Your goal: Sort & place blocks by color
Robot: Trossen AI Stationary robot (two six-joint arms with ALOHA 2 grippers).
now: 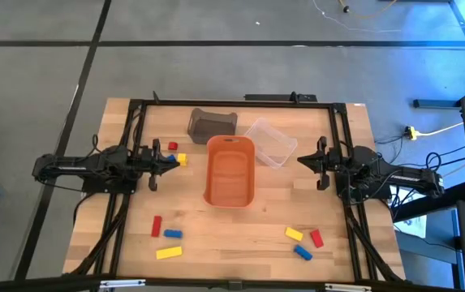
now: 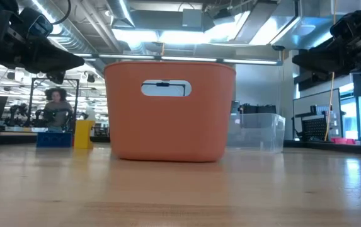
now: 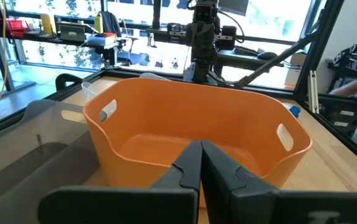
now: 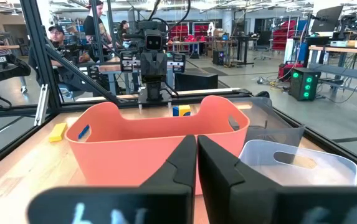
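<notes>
Blocks (image 1: 168,234) red, yellow, blue, scattered

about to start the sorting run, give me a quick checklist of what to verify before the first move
1. Left hand empty and shut, parked at the table's left side: ok.
2. Right hand empty and shut, parked at the right side: ok.
3. Orange tub upright and empty in the middle: ok.
4. Grey bin and clear bin behind the tub, both look empty: ok.
5. Blocks sorted: not ok. Mixed colours lie loose in three spots, by the left hand, front left and front right.
6. Any block hidden behind the tub or bins: cannot tell.
</notes>
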